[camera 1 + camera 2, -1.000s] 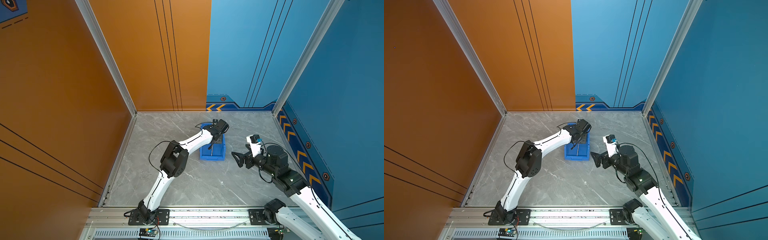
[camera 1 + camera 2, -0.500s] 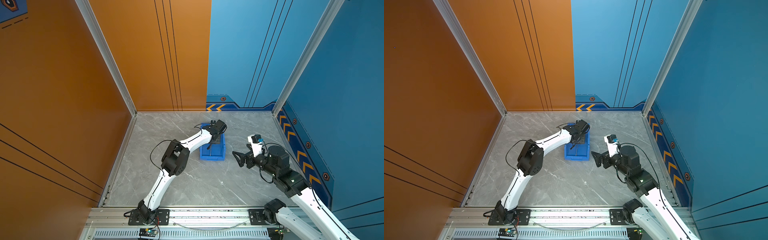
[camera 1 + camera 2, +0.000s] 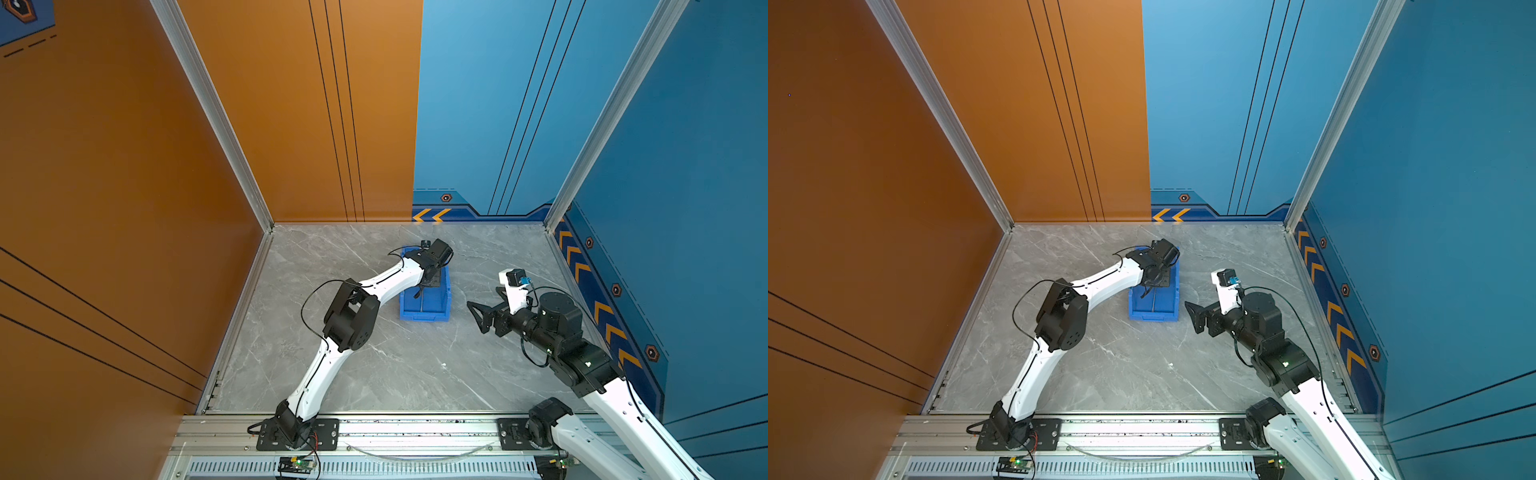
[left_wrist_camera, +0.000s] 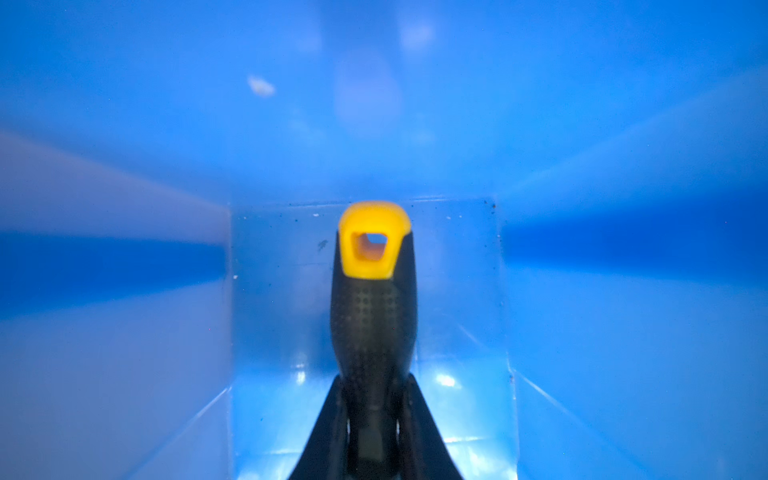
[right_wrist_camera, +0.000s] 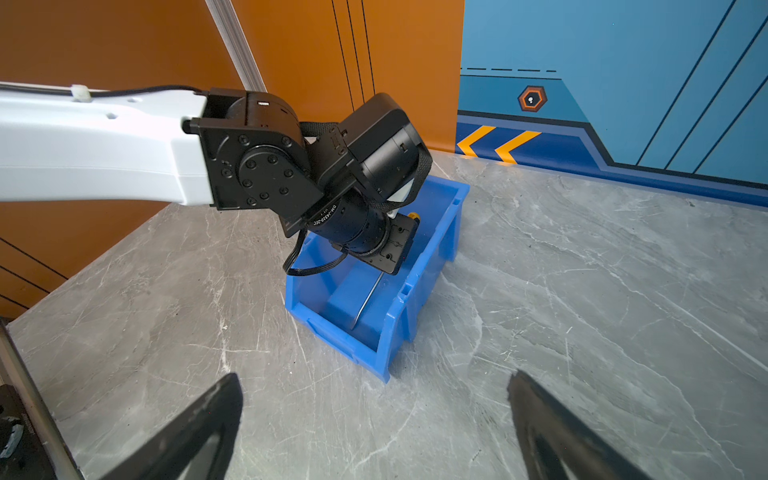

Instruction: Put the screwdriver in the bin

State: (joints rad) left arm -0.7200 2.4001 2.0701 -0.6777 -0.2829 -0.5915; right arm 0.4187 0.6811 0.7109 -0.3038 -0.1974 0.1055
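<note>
The blue bin (image 3: 424,312) (image 3: 1152,312) (image 5: 432,266) stands on the grey tabletop near the back middle. My left gripper (image 3: 428,282) (image 3: 1152,283) (image 4: 374,386) reaches down into it, shut on the screwdriver (image 4: 374,324) by the black handle below its yellow cap. The thin silver shaft (image 5: 368,297) slopes toward the bin's near end, its tip close to the floor. Blue bin walls (image 4: 124,208) surround the handle in the left wrist view. My right gripper (image 3: 478,318) (image 3: 1194,318) (image 5: 374,378) hovers open and empty just right of the bin.
The orange wall (image 3: 166,166) closes the left side and part of the back. The blue wall (image 3: 685,208) closes the right. The aluminium rail (image 3: 415,432) with both arm bases runs along the front edge.
My left wrist has barely moved over the bin, still holding the screwdriver. The right arm has barely moved.
</note>
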